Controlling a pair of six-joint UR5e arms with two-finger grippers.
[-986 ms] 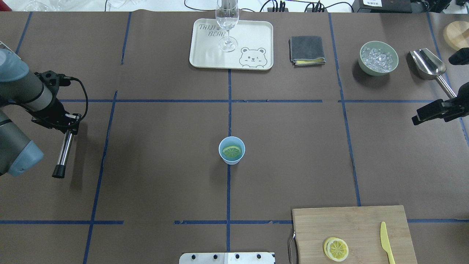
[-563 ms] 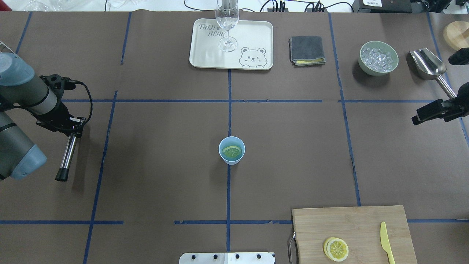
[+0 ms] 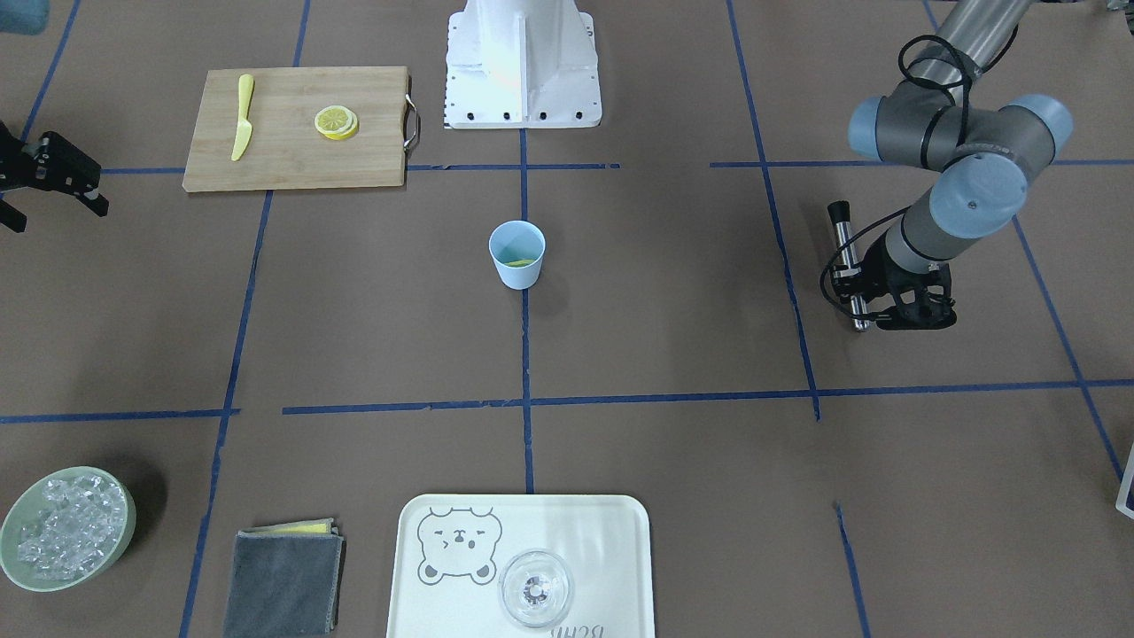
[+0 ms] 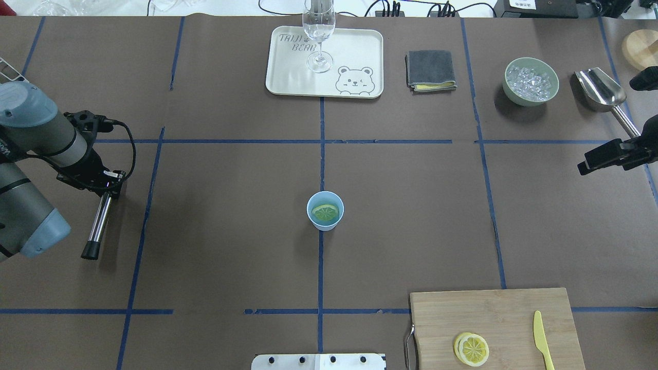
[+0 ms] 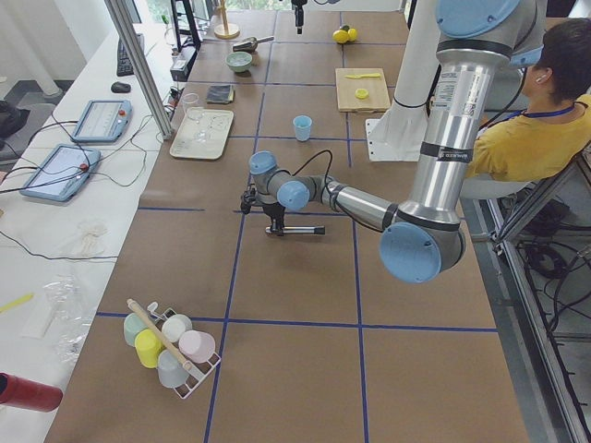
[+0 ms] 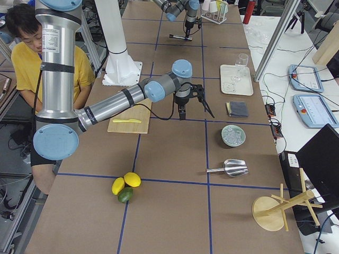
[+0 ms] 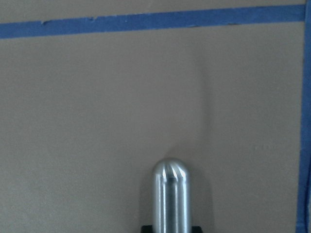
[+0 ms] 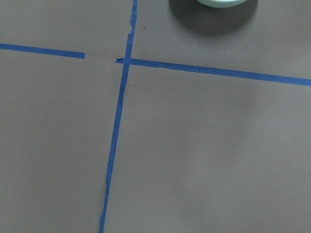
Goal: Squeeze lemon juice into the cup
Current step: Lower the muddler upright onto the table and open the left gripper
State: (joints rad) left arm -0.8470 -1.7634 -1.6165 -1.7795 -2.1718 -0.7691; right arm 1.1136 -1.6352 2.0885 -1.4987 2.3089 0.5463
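Lemon slice (image 3: 518, 262) sat plainly visible inside cup (image 3: 516, 257). Wine glass (image 4: 318, 36), far beyond cup, was cropped at top. Right gripper (image 3: 53, 208), well off cup's right, ran off frame. Left gripper (image 4: 105, 187) fingers were hidden around metal rod (image 4: 98, 223).

A robotics laboratory: two grey, blue-jointed robot arms (image 5: 452, 138) rise from a white pedestal (image 3: 523, 62) bolted at the edge of a long surface (image 4: 231, 246) covered in brown paper and marked off into a grid with blue tape (image 4: 257, 141). Two teach pendants (image 5: 97, 120) lie on a white side bench beside an aluminium frame post (image 5: 138, 55). An operator in a yellow shirt (image 5: 536, 138), lanyard around the neck, sits just beside the pedestal. Kitchen props are laid out well apart as test items, among them a bear-printed tray (image 4: 360, 51), a wooden cutting board (image 4: 493, 313) and a rack of pastel cups (image 5: 171, 346).
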